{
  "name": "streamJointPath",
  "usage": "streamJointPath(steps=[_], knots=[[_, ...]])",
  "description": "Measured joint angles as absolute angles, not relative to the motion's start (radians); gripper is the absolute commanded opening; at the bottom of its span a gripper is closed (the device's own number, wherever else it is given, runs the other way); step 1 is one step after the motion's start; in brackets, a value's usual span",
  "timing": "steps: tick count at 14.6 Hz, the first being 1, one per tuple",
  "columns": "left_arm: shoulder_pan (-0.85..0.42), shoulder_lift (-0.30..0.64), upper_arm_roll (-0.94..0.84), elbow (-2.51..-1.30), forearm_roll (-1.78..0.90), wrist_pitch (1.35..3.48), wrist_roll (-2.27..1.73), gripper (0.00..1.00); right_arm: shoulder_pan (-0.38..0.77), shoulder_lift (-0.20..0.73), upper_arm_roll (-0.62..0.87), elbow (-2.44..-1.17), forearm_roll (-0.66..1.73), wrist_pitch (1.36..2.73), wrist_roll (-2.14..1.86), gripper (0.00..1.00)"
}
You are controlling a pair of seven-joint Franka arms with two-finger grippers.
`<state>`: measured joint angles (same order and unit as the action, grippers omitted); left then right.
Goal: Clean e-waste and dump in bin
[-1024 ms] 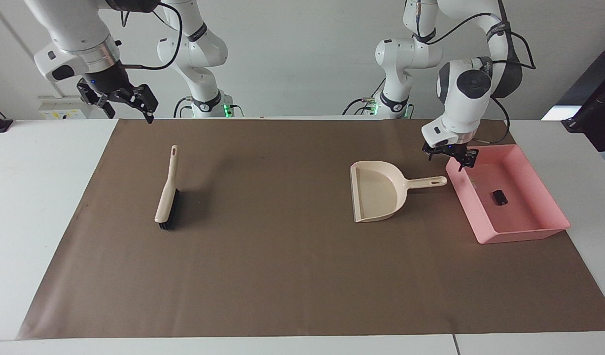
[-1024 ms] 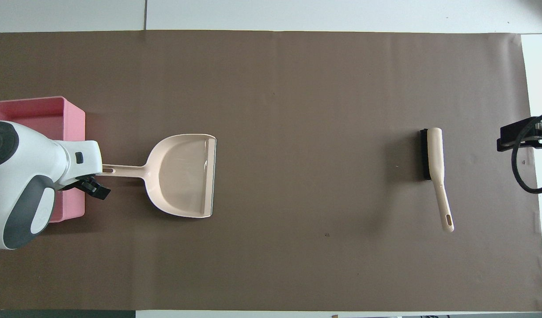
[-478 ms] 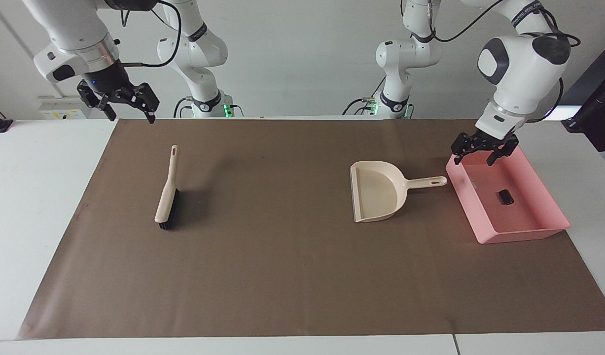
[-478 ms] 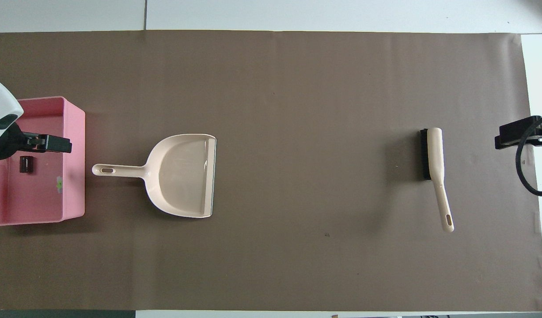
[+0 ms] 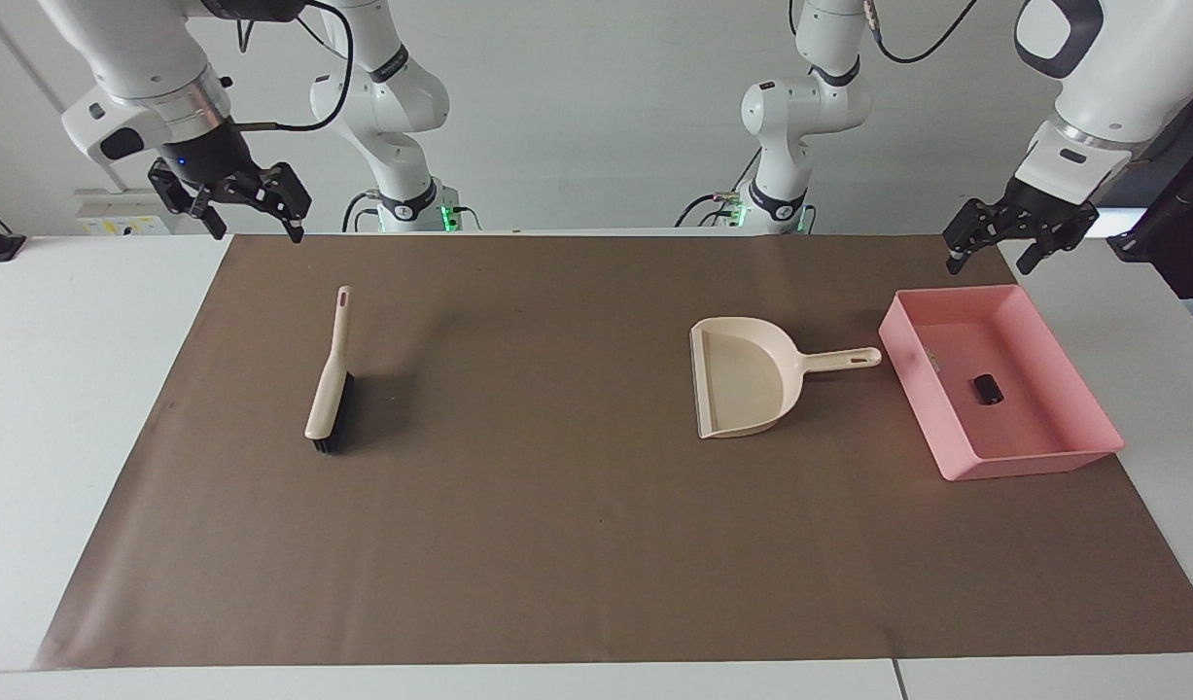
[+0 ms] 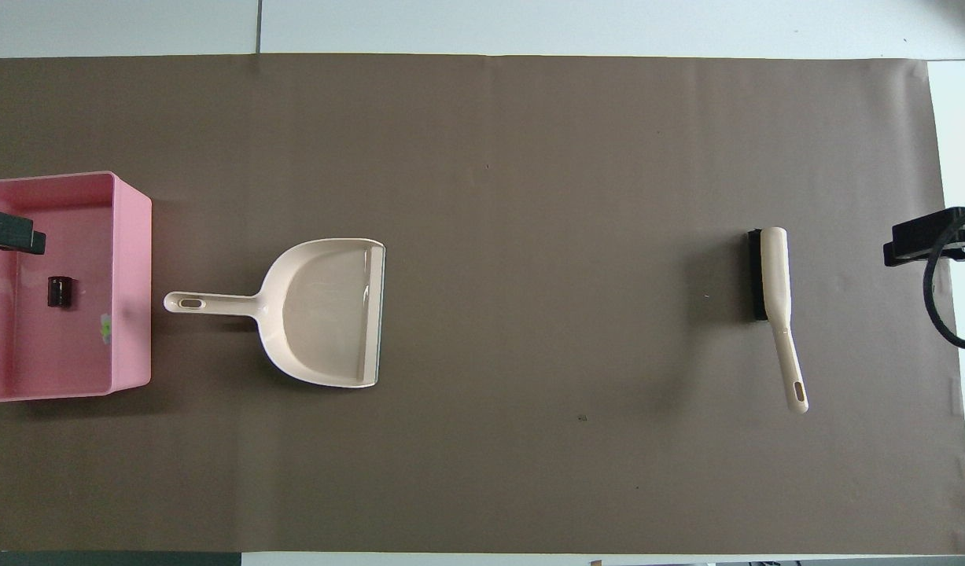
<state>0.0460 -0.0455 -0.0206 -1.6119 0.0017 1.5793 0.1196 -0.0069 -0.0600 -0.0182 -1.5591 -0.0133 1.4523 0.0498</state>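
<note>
The pink bin (image 5: 1029,465) stands at the left arm's end of the brown mat and also shows in the overhead view (image 6: 133,236). In it lie the small black block (image 5: 988,388) (image 6: 57,292) and the small white cylinder with green marks (image 6: 104,328). My left gripper (image 5: 990,255) is open and empty, raised in the air above the bin; only its tip (image 6: 9,233) shows from overhead. My right gripper (image 5: 256,226) is open and empty, raised over the mat at the right arm's end (image 6: 918,244).
A beige dustpan (image 5: 747,379) (image 6: 325,310) lies on the mat beside the bin, its handle pointing at the bin. A beige brush with black bristles (image 5: 329,384) (image 6: 771,291) lies toward the right arm's end. The brown mat (image 5: 557,486) covers most of the white table.
My left gripper has risen from beside the dustpan handle's end and swung over the bin toward the left arm's end of the table. The black block has shifted slightly in the bin. The right gripper has barely moved.
</note>
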Motion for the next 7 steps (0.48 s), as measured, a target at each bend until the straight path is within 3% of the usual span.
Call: streamJointPath(steps=[7], knots=[[0.044,-0.032,-0.029,-1.592,0.002,1.523,0.02,0.98,-0.007,-0.06,-0.018,-1.559,-0.013,1.452,0.05,1.0]])
